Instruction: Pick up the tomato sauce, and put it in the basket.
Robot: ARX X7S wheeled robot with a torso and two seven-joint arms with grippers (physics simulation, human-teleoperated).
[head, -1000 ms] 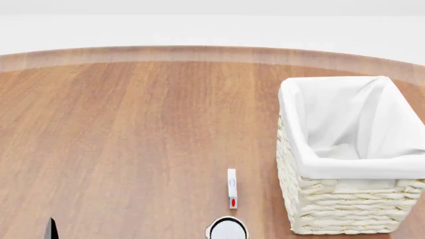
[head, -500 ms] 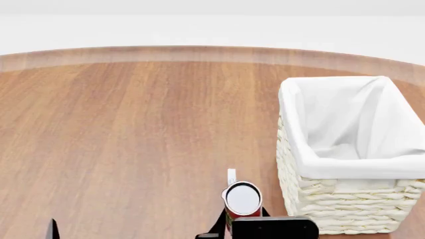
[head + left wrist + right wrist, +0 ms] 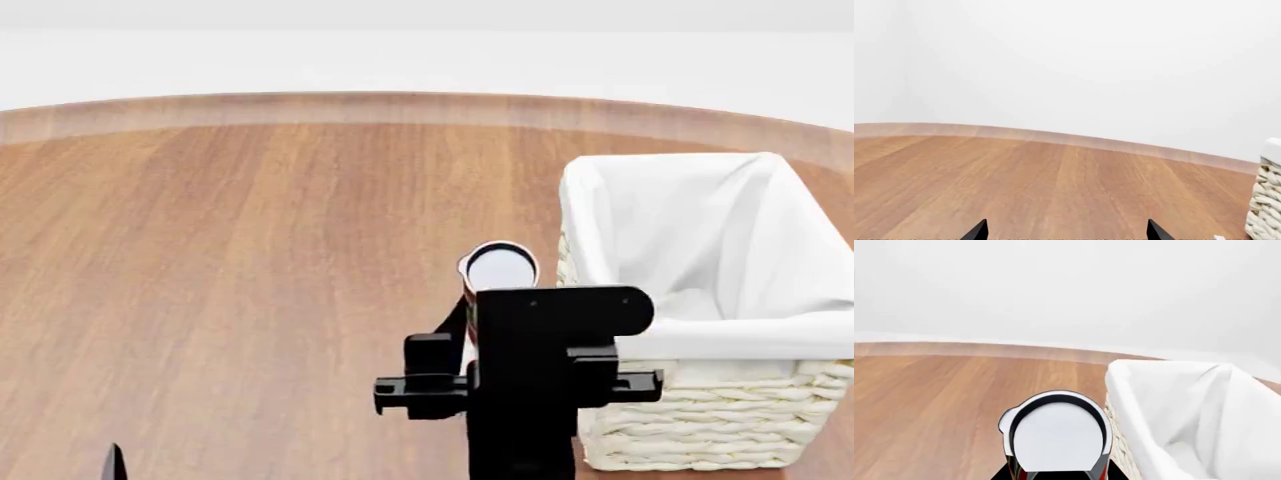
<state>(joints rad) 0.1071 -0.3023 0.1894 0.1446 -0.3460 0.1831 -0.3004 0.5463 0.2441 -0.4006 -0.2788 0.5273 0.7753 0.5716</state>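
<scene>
Wood-grain counter (image 3: 240, 260) under a plain white wall.

Right claw (image 3: 497, 330): closed on the tomato sauce (image 3: 498, 268), held upright and clear of the counter, just beside the basket (image 3: 694, 420) on its left-arm side, silver top about level with the basket's rim. In the right wrist view the can (image 3: 1057, 437) fills the foreground, with the white liner (image 3: 1167, 405) immediately alongside.

Left claw (image 3: 1066, 231): only two dark fingertips show, set well apart, so it reads as open and empty, well clear of the basket.

Handling assessment: rigid metal tin, probably moderately heavy for its size; smooth wall likely slippery. A hold across the cylindrical side at mid-height seems soundest. It should tolerate a firm squeeze, and a short drop onto the soft liner.
</scene>
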